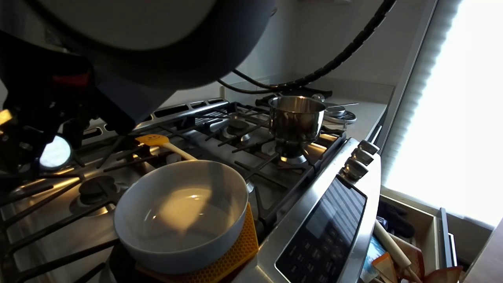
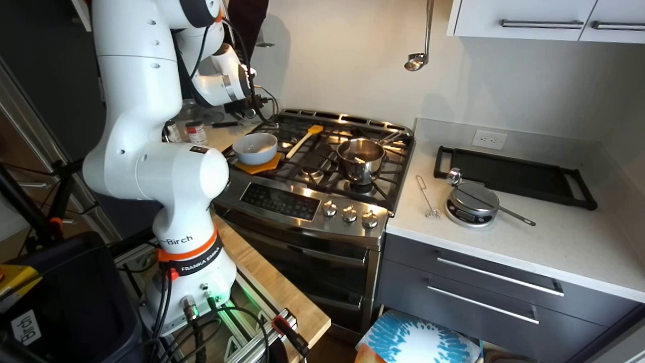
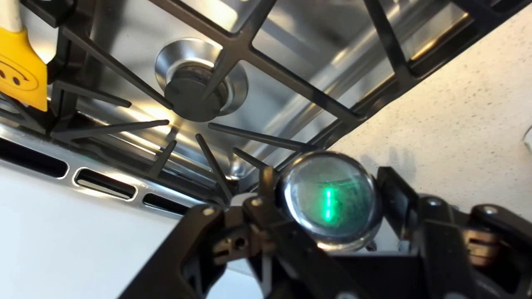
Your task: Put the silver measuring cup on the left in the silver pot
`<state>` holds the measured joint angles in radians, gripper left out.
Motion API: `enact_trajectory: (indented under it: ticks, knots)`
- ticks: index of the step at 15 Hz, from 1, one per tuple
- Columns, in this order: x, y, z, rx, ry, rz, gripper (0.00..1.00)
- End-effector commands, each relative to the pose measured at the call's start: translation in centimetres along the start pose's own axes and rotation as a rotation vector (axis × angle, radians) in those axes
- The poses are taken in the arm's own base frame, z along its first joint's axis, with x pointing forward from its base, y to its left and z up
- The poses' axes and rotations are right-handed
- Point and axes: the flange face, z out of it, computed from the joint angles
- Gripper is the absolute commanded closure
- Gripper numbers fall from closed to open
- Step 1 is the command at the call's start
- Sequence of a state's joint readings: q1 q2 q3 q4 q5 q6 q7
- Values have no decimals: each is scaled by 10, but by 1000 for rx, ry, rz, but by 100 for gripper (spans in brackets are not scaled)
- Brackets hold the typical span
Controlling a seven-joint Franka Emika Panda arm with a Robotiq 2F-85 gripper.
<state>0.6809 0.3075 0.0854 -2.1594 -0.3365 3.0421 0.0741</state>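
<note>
The silver measuring cup [image 3: 328, 203] is a shiny round metal piece between the fingers of my gripper [image 3: 324, 170]; a green glow reflects in its face. Both fingers lie against its sides. Its handle does not show. In both exterior views the cup [image 1: 55, 152] [image 2: 250, 113] is at the end of my gripper [image 2: 243, 107], partly hidden, by the wall at the stove's back left corner. The silver pot [image 1: 296, 124] [image 2: 360, 169] stands upright on the front burner at the far side of the stove from the gripper. It is outside the wrist view.
A white bowl [image 1: 180, 212] on a yellow mat [image 1: 235, 255] and a yellow spatula [image 2: 302, 141] lie between gripper and pot. Black grates [image 3: 291, 79] cover the stove. A ladle [image 2: 416, 61] hangs on the wall. A scale [image 2: 466, 214] with another long-handled utensil [image 2: 516, 216] stands on the counter.
</note>
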Motion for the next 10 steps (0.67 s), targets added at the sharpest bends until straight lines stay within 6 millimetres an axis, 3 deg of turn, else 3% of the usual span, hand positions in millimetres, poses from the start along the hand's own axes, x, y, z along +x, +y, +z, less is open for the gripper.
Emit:
enact_trajectory:
  ticks: [1, 6, 7, 10]
  knots:
    - [1, 0, -1, 0, 2, 1, 37]
    - [1, 0, -1, -1, 2, 2, 37]
    - [1, 0, -1, -1, 2, 2, 62]
    - [-26, 12, -21, -1, 26, -52, 62]
